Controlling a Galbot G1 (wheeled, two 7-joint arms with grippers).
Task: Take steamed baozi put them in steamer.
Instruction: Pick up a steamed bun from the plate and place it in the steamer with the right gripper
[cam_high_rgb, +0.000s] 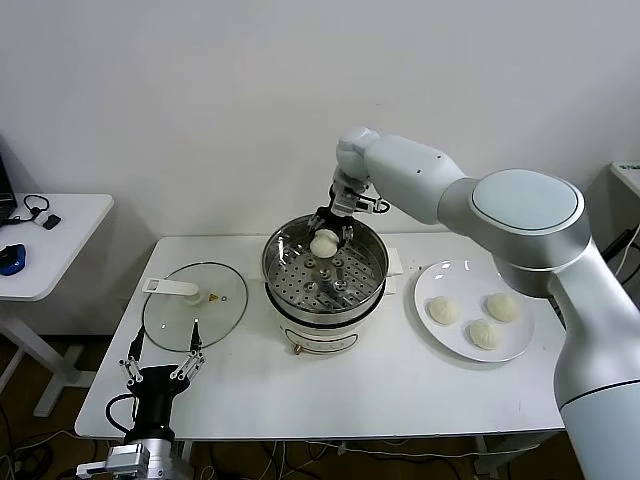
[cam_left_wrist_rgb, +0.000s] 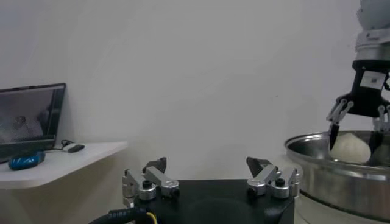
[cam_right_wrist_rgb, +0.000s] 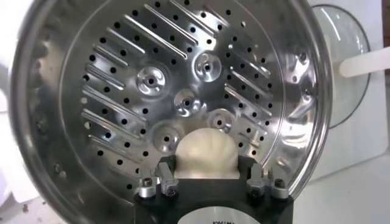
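Note:
My right gripper (cam_high_rgb: 328, 236) is shut on one cream-white baozi (cam_high_rgb: 325, 243) and holds it just inside the steel steamer (cam_high_rgb: 372, 272), above the perforated tray (cam_right_wrist_rgb: 183, 79). The held baozi (cam_right_wrist_rgb: 206, 155) sits between the fingers in the right wrist view, and it shows in the left wrist view (cam_left_wrist_rgb: 348, 148) too. Three more baozi (cam_high_rgb: 443, 310), (cam_high_rgb: 502, 306), (cam_high_rgb: 484, 334) lie on the white plate (cam_high_rgb: 432, 285) right of the steamer. My left gripper (cam_high_rgb: 160, 364) is open and empty, parked at the table's front left edge.
The glass lid (cam_high_rgb: 170, 315) with its white handle lies flat left of the steamer. A side table (cam_high_rgb: 60, 250) with a blue mouse stands at far left. A wall runs close behind the table.

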